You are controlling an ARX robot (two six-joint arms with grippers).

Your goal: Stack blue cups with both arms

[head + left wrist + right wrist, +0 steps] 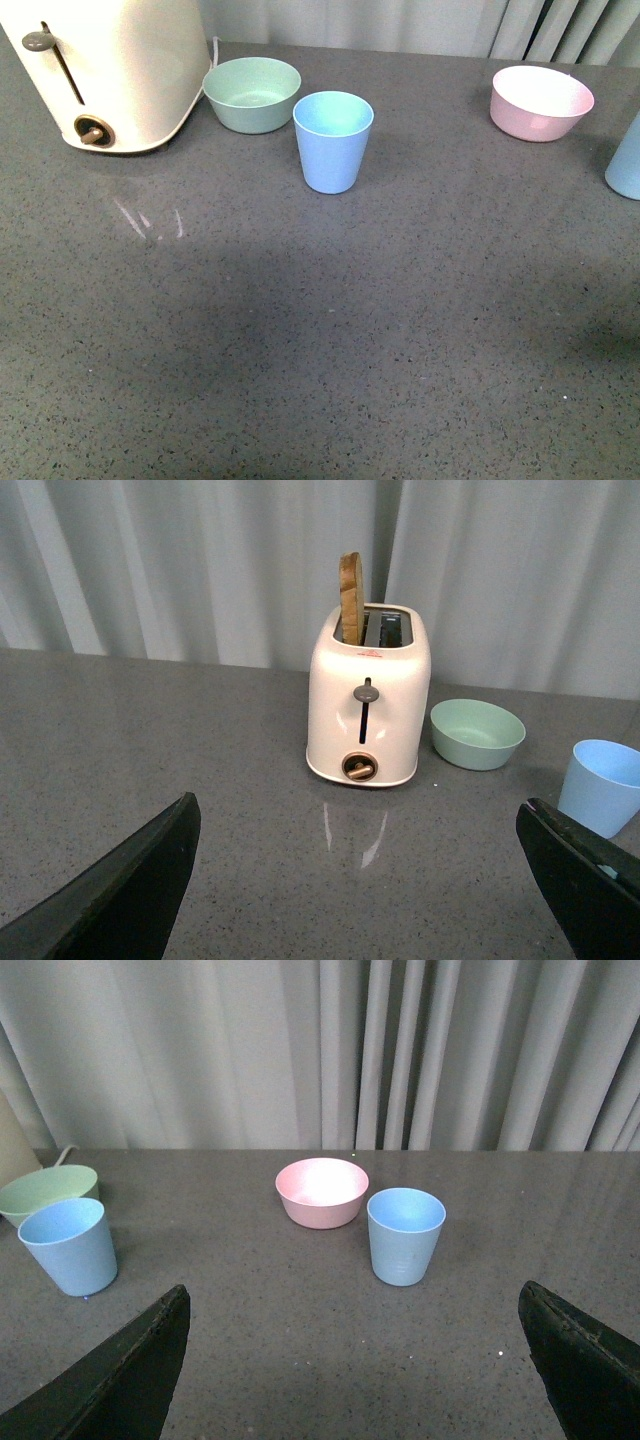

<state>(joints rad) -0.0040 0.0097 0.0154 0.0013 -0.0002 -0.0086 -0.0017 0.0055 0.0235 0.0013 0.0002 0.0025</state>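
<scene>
Jaws wide, both sides (nothing held): one blue cup (pixel 405 1235) stands beyond the right gripper (pixel 355 1288), the other blue cup (pixel 605 800) ahead-right of the left gripper (pixel 358 803).

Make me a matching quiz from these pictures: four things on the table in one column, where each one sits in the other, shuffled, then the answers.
1 toaster
2 mint-green bowl
3 pink bowl
4 middle blue cup

A back right, near the other blue cup
B right of the mint-green bowl, slightly nearer
C far left, bread slice in its slot
D between toaster and middle blue cup

Pairs: 1-C, 2-D, 3-A, 4-B
</scene>
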